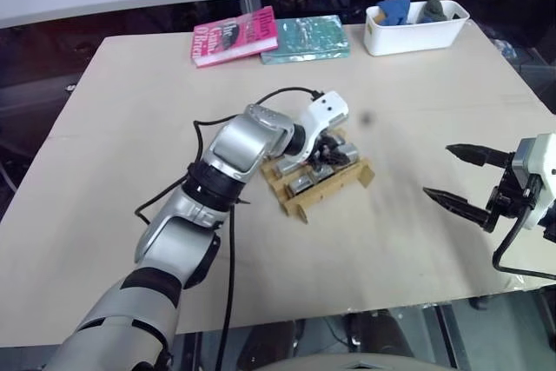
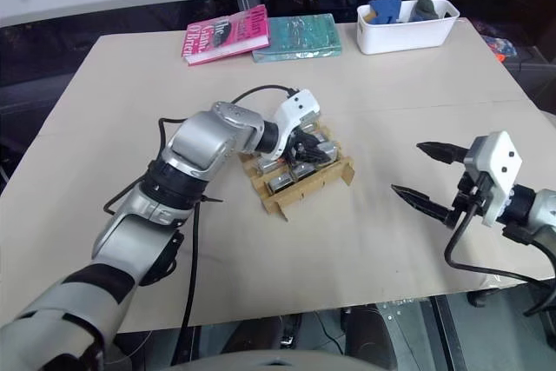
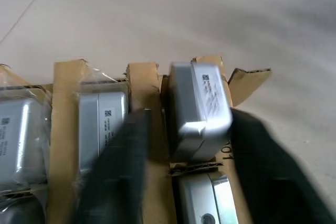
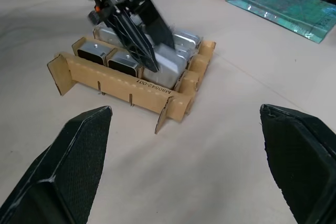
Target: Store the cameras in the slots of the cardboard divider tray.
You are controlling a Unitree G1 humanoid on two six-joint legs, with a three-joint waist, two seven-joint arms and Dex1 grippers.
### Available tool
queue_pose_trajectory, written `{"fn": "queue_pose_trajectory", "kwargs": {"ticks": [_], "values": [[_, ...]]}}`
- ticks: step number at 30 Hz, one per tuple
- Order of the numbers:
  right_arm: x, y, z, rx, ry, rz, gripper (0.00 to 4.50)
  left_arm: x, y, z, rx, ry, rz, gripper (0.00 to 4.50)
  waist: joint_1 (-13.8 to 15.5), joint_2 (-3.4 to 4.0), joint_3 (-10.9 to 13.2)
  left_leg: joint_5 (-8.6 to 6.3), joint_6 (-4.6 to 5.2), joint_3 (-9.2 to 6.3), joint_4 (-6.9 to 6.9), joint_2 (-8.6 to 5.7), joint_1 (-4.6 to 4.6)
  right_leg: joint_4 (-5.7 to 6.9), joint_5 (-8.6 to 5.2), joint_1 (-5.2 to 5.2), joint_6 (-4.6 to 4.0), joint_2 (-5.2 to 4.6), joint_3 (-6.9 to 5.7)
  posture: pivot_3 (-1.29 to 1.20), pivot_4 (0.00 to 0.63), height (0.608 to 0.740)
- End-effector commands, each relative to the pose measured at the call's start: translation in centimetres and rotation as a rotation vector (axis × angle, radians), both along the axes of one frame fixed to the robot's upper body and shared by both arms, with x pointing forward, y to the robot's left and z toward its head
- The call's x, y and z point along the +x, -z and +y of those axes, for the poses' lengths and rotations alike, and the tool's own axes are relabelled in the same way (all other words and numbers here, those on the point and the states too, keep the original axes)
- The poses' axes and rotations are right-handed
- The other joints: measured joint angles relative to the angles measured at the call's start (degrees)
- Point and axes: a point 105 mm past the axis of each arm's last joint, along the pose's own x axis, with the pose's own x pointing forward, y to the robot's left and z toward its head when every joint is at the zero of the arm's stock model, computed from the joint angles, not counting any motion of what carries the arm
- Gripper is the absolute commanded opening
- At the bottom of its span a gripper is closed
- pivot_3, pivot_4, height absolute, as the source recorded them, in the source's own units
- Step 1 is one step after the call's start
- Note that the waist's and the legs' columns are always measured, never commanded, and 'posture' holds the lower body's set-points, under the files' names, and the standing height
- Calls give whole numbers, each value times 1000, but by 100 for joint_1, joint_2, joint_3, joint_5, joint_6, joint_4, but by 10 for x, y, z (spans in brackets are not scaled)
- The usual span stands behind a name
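The cardboard divider tray (image 1: 334, 188) lies mid-table with several silver cameras (image 1: 301, 183) in its slots. My left gripper (image 1: 328, 155) reaches down over the tray's far right end. In the left wrist view its black fingers (image 3: 118, 166) stand open on either side of one camera (image 3: 199, 108). That camera sticks up, slightly tilted, out of the end slot by the tray's corner. A gap shows between one finger and the camera. My right gripper (image 1: 440, 171) hovers wide open and empty above the table, off to the tray's right.
At the table's back edge lie a pink book (image 1: 234, 35) and a teal book (image 1: 304, 38). A white bin (image 1: 413, 38) with blue and grey cloth stands at the back right. A black cable loops along my left arm.
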Motion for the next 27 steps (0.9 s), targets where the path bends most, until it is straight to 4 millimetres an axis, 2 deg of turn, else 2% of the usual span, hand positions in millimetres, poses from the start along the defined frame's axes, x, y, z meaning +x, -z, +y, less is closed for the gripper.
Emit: {"fn": "queue_pose_trajectory", "kwargs": {"ticks": [1, 3, 7, 9, 10, 11, 14, 17, 19, 23, 27], "values": [[-5, -8, 5, -7, -15, -52, 4500, -6, -30, -2, -76, 9, -38, 4442, -2, 0, 0, 0, 0, 0, 0, 0, 0, 0, 0, 0, 0, 0, 1, 0, 150, 740], [-5, -5, 6, 1, -13, -48, 4500, -10, -43, 0, -144, 0, -40, 4442, -6, 0, 0, 0, 0, 0, 0, 0, 0, 0, 0, -1, 0, 1, 0, 0, 150, 740], [-5, -3, 9, 18, -11, -48, 4500, -2, -70, 14, -314, -62, -127, 4442, -5, 1, 0, 0, -1, 1, 0, 1, 2, 2, 0, -1, 0, 1, -1, 0, 150, 740], [-3, -3, 13, 28, -4, -67, 4500, 5, -91, 25, -447, -95, -315, 4442, -5, 2, -2, 1, -1, 2, -1, 1, 6, 2, 0, 0, 0, 1, -2, 0, 150, 740], [-2, -3, 15, 37, 3, -77, 4500, 5, -97, 33, -497, -101, -370, 4442, -7, 2, -2, 0, -2, 4, 0, 2, 8, 4, 0, 1, 0, 1, -1, 0, 150, 740], [0, -4, 17, 65, 15, -75, 4500, 6, -99, 50, -554, -143, -377, 4442, -22, 3, -2, 1, -3, 4, -1, 3, 8, 2, 0, 0, -1, 2, 3, 0, 150, 740], [5, -3, 17, 121, 50, -70, 4500, 2, -101, 94, -761, -247, -315, 4482, -35, 4, -3, 1, -4, 13, -4, 5, 12, 8, 1, -4, -1, 5, 23, 0, 150, 740], [7, 6, 8, 121, 81, -55, 4500, -6, -82, 133, -751, -409, -410, 4482, -10, 4, -3, 1, -3, 13, -3, 6, 12, 5, 1, -4, -1, 6, 26, 0, 150, 740], [9, 8, -2, 117, 127, -63, 4500, -22, -66, 147, -716, -448, -436, 4482, 14, 3, -3, 0, -2, 13, -3, 5, 10, 0, 1, -2, -1, 5, 27, 0, 150, 740], [6, 17, -24, 78, 187, -38, 4500, -52, -28, 157, -552, -460, -454, 4482, 50, 0, -5, -3, 2, 11, -2, 1, 7, -6, 1, 2, -2, -1, 22, 0, 150, 740], [7, 23, -42, 28, 238, -36, 4500, -85, -8, 159, -558, -469, -405, 4482, 20, 2, -6, -4, 2, 14, -5, 3, 19, -3, 1, 12, -3, -2, 27, 0, 150, 740]]}}
